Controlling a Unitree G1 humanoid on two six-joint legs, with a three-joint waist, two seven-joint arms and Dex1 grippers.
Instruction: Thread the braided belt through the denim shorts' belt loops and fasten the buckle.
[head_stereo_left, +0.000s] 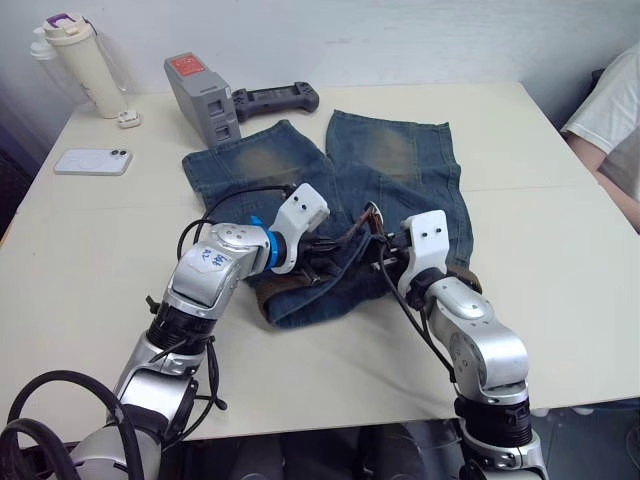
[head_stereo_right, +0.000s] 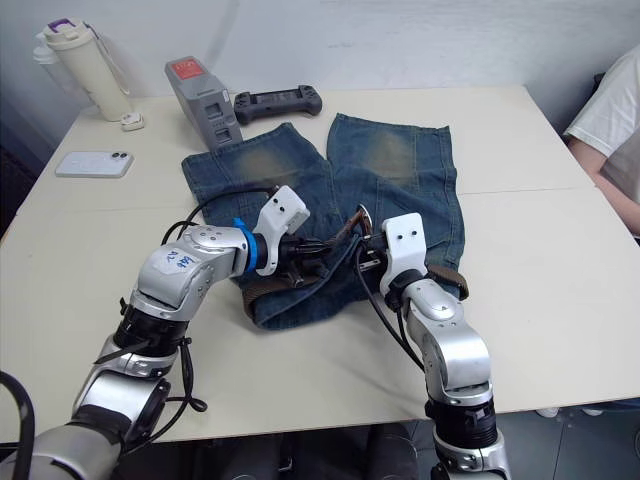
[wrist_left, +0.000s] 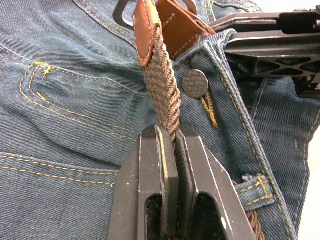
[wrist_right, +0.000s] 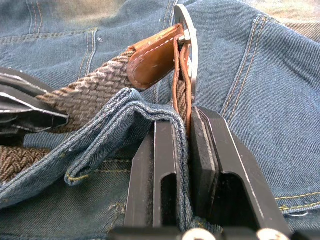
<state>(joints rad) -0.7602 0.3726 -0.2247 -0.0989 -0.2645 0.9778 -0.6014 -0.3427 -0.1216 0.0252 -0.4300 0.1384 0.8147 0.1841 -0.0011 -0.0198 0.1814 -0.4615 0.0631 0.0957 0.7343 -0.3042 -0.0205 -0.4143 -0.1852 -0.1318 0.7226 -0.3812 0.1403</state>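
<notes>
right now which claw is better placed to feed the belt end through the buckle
Probably left. The left claw is shut on the braided belt just behind its leather tip, which points at the buckle. The right claw is shut on the belt strap right below that buckle, steadying it.

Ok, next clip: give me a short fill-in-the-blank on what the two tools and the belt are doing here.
1. The left tool is shut on the woven part of the ____.
2. The right tool pinches belt and denim just below the silver ____.
3. The braided belt lies across the waistband of the denim ____.
4. On the table, a white ____ lies left of the shorts.

Missing: belt; buckle; shorts; phone
</notes>
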